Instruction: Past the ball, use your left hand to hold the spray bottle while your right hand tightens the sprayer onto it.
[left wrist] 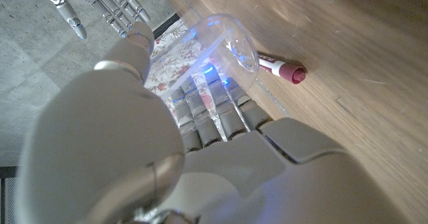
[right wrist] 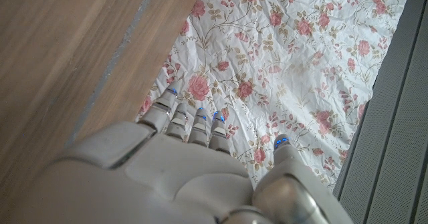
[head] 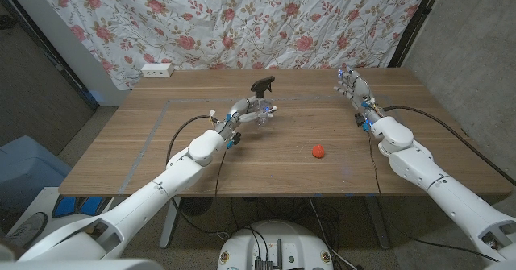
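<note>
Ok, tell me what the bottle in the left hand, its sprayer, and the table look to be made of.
The clear round spray bottle held by the left hand looks like glossy transparent plastic: the curtain pattern shows through it in the left wrist view. Its dark trigger sprayer appears to be matte black plastic, though it is small here. The brown wooden table shows grain streaks and a satin sheen, either wood or laminate.

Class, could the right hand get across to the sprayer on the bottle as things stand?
Probably yes: the right hand is open and the bare table lies between it and the sprayer; the left hand grips the bottle lower down.
</note>
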Robot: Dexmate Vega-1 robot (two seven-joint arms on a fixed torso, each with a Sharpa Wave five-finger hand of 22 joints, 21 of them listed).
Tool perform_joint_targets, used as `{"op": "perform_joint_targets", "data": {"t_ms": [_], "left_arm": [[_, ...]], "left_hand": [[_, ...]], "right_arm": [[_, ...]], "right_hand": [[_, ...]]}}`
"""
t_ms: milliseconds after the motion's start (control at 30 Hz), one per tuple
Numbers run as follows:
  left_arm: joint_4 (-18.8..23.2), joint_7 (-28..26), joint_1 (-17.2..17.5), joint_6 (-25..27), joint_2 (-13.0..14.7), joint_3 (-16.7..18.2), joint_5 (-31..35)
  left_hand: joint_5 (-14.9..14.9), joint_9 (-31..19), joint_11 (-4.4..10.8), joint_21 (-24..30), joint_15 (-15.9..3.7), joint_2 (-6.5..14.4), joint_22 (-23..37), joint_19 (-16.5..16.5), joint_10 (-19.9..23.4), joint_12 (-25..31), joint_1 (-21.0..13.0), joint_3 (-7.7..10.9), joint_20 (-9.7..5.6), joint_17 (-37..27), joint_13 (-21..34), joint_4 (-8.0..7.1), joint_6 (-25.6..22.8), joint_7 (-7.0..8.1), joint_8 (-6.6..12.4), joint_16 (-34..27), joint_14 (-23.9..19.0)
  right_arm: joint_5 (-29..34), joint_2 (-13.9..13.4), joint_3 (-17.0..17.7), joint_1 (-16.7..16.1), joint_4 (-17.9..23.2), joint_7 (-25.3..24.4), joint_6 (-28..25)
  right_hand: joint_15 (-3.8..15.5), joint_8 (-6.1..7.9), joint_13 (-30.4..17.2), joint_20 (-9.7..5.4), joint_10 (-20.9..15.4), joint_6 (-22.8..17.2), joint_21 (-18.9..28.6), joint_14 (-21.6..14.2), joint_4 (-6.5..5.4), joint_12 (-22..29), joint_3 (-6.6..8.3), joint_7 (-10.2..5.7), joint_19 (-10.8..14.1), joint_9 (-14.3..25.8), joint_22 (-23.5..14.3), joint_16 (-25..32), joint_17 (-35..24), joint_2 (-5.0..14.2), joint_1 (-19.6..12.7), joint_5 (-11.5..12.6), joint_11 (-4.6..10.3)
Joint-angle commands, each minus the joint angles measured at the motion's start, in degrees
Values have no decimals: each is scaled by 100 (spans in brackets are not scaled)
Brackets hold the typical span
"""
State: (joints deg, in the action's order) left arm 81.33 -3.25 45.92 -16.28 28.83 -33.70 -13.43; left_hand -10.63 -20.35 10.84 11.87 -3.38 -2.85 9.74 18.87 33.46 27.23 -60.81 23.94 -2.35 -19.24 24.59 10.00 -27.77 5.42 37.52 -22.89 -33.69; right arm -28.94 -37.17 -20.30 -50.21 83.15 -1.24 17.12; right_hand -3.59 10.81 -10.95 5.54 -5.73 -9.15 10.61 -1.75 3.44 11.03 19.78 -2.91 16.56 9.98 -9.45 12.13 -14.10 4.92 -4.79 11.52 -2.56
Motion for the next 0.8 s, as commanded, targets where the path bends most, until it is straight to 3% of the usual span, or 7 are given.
{"op": "perform_joint_targets", "data": {"t_ms": [33,133,400,800], "left_arm": [[-349,-170,-199,-172,-298,-108,141],[-370,-223,-240,-158,-341,-137,201],[-355,-312,-354,-53,-386,-213,371],[-478,-443,-508,3,-536,-319,536]], "left_hand": [[-45,-21,-15,12,-889,289,20,22,40,-4,-234,-37,-287,-20,26,-9,-51,-3,49,-42,-6],[-44,-28,-7,7,-886,296,21,17,45,-7,-238,-52,-287,-26,31,-14,-48,9,62,-47,2],[-45,-44,-22,-2,-872,307,22,15,17,-32,-256,-95,-287,-41,44,-21,-25,0,95,-50,48],[-48,-68,-27,-18,-858,320,23,2,5,-59,-290,-161,-273,-52,66,-24,6,2,147,-61,88]], "right_arm": [[439,-433,44,-100,682,-254,-364],[541,-564,59,-101,874,-282,-521],[779,-791,34,-40,1187,-259,-807],[1063,-1153,60,-65,1676,-201,-1184]], "right_hand": [[-39,48,-5,20,-69,-73,22,-6,88,43,43,-3,3,35,-22,26,8,-8,-161,7,4],[-41,54,-6,21,-74,-80,22,-15,139,44,66,-3,5,37,-21,26,18,-18,-220,3,-4],[-58,51,-10,26,-50,-28,10,-6,414,32,188,-21,-18,46,-18,7,68,-65,-542,-28,11],[-152,48,-17,96,10,63,-11,52,677,17,304,12,-87,56,-16,-23,116,-186,-931,-87,-20]]}}
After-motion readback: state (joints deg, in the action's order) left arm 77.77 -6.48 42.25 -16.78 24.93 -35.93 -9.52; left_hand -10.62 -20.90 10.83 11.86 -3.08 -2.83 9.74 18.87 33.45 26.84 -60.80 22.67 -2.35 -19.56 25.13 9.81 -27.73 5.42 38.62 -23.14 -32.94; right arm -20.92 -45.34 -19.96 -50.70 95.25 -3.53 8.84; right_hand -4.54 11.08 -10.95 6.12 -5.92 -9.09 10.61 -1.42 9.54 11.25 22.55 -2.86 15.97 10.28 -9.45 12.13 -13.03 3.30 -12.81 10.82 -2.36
